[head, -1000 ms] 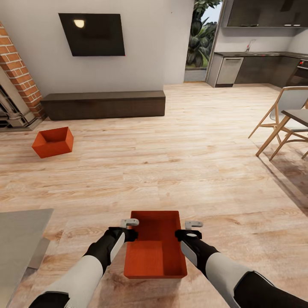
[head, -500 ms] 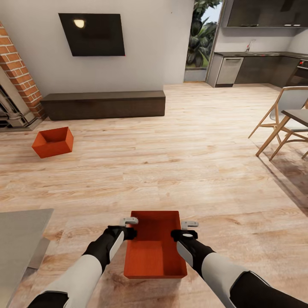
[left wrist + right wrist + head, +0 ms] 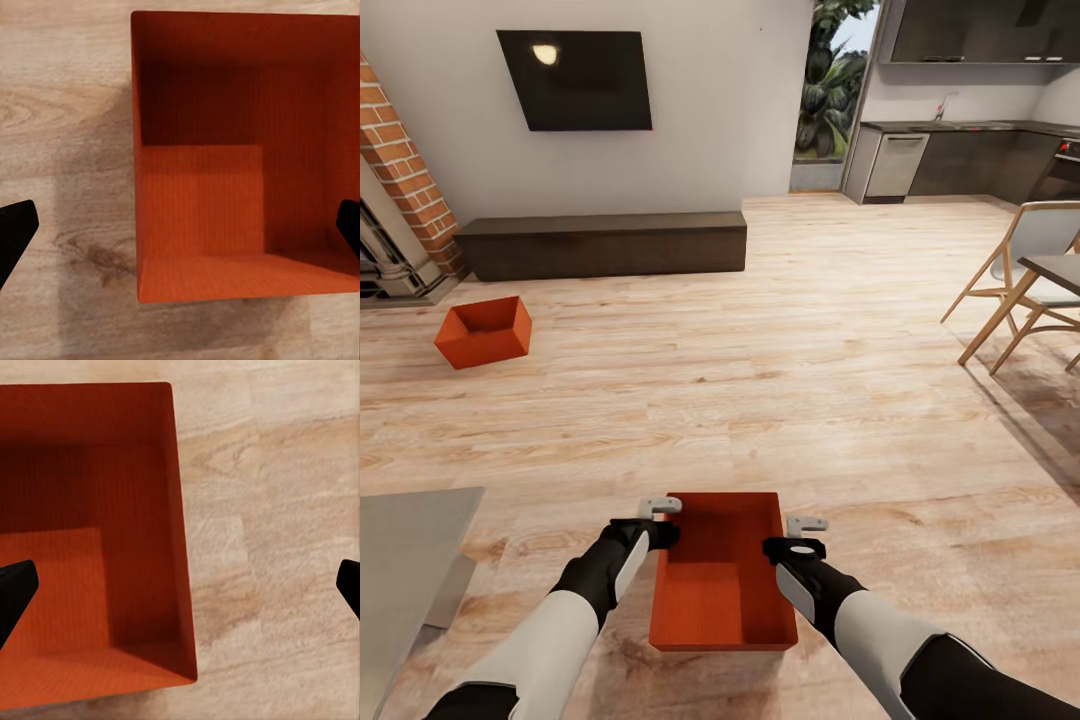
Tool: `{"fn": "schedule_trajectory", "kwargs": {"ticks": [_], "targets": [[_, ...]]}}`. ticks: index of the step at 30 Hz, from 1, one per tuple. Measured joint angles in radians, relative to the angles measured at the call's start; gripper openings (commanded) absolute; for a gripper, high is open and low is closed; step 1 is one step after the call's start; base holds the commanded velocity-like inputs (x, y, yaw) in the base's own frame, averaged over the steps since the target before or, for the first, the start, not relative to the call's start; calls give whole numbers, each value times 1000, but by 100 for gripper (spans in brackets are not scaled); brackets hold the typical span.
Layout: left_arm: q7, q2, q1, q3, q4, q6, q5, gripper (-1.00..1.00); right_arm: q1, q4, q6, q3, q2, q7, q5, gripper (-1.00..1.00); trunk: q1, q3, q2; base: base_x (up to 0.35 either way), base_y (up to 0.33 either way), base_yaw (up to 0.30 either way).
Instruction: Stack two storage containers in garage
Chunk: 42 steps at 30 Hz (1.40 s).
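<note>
Head view: near container at six o'clock, both pincers spread astride its walls; uneven closure risks tipping.

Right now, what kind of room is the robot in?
Most likely a living room, open to a kitchen. A black TV hangs over a long low dark cabinet, a brick fireplace stands at the left, and kitchen counters show beyond the light wood-plank floor.
</note>
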Motion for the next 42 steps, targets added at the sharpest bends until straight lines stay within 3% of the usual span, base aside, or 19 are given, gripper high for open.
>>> {"fn": "schedule_trajectory", "kwargs": {"ticks": [5, 36, 42], "targets": [[-1, 2, 0, 0, -1, 0, 0, 100, 0, -13, 29, 1, -1, 0, 2, 100, 19, -16, -35, 0, 0, 0], [-2, 4, 0, 3, -5, -2, 0, 100, 0, -19, 33, 9, -5, 9, 8, 100, 19, -16, -35, 0, 0, 0], [0, 4, -1, 2, -5, -2, -1, 100, 0, -19, 33, 10, -59, 12, 9, 100, 19, -16, -35, 0, 0, 0]]}}
